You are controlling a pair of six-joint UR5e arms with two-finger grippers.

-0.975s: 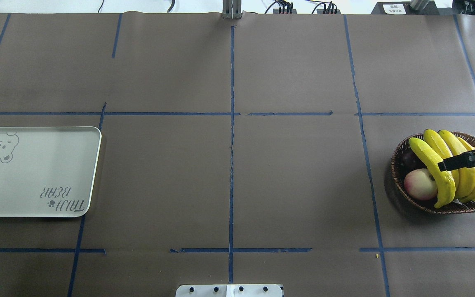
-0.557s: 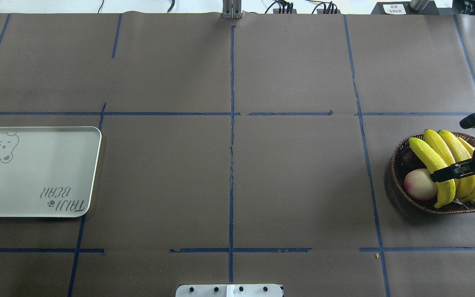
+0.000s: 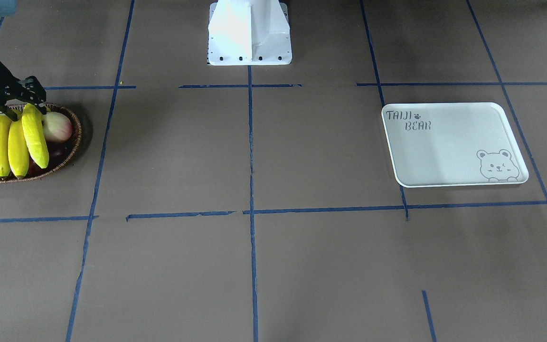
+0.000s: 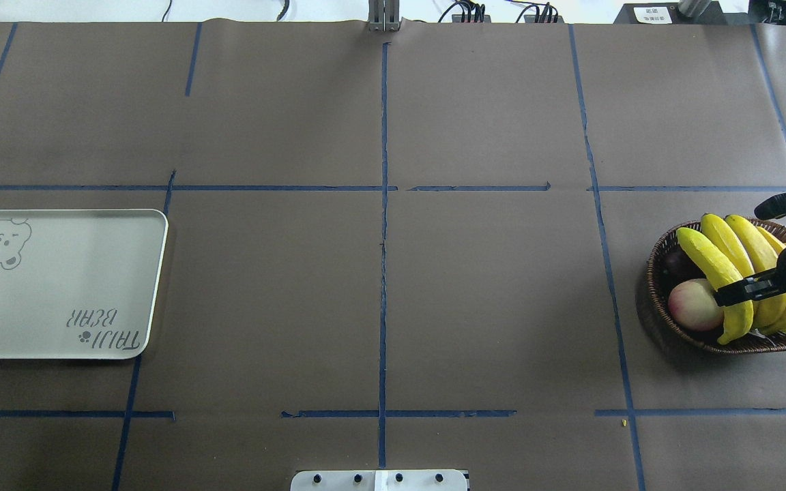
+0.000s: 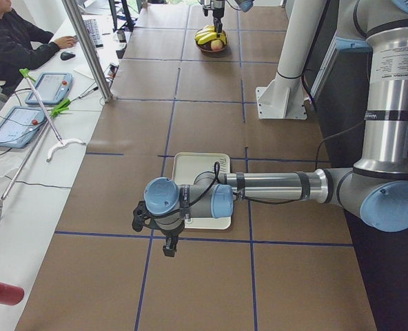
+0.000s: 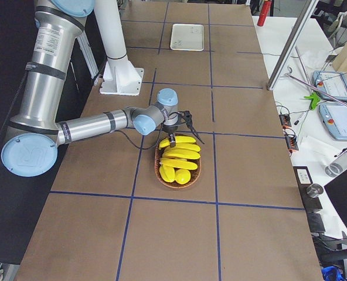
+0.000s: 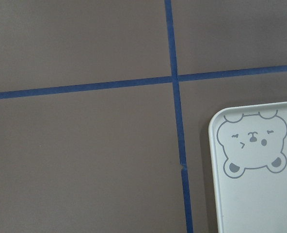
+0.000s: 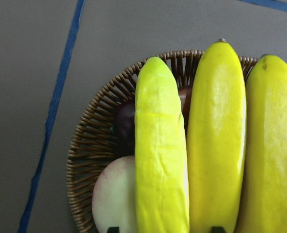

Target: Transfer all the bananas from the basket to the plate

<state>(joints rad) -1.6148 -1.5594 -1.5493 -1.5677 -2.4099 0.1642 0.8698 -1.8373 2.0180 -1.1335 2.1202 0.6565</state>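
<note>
Here we are in a robotics lab: a table [image 4: 488,307] papered brown and gridded with blue tape [image 4: 383,204], grey-and-blue robot arms [image 5: 273,186] on a white pedestal [image 3: 249,33], cables [image 4: 468,12] at twelve o'clock, and at eleven o'clock in the left side view, a seated man [image 5: 11,41] beside control tablets [image 5: 45,88].

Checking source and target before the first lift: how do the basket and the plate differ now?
The basket is brown woven wicker and oval; the plate is smooth white, a rounded rectangle with a bear print. The basket holds bananas and a peach-like fruit; the plate holds nothing. Both sit flat on the table, at opposite ends.
</note>
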